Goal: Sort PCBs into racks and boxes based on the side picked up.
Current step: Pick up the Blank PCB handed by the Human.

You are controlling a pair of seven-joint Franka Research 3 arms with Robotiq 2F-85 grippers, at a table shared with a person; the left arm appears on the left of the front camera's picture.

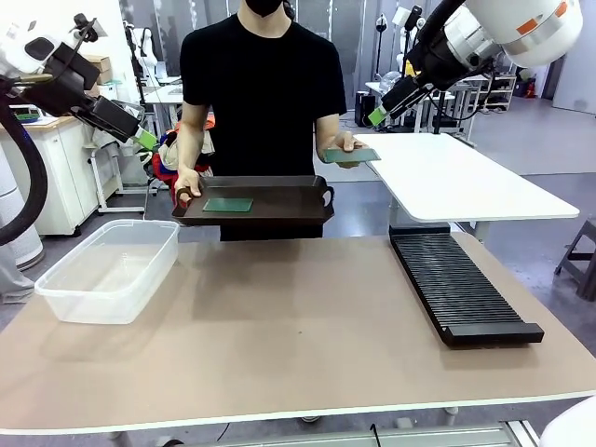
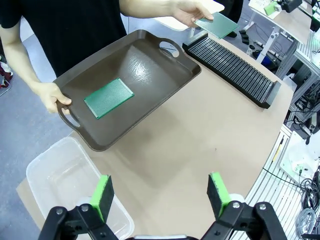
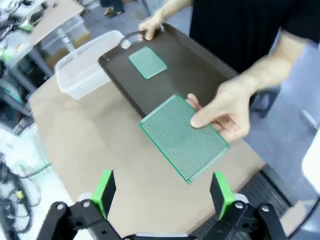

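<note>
Both pairs of green-padded fingers stand wide apart, empty: the right gripper (image 3: 162, 194) hangs above a PCB (image 3: 182, 137) held flat in the person's hand (image 3: 225, 107), the left gripper (image 2: 160, 196) above the table (image 2: 200, 130). A second PCB (image 2: 109, 97) lies in the brown tray (image 2: 150, 65) the person holds at the far edge. The slotted rack (image 1: 456, 284) and clear tub (image 1: 110, 270) sit on the table, well apart.

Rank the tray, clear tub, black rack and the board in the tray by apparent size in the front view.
The clear tub and black rack: about alike, not ranked.
Then the tray, farther off.
Smallest: the board in the tray.
</note>
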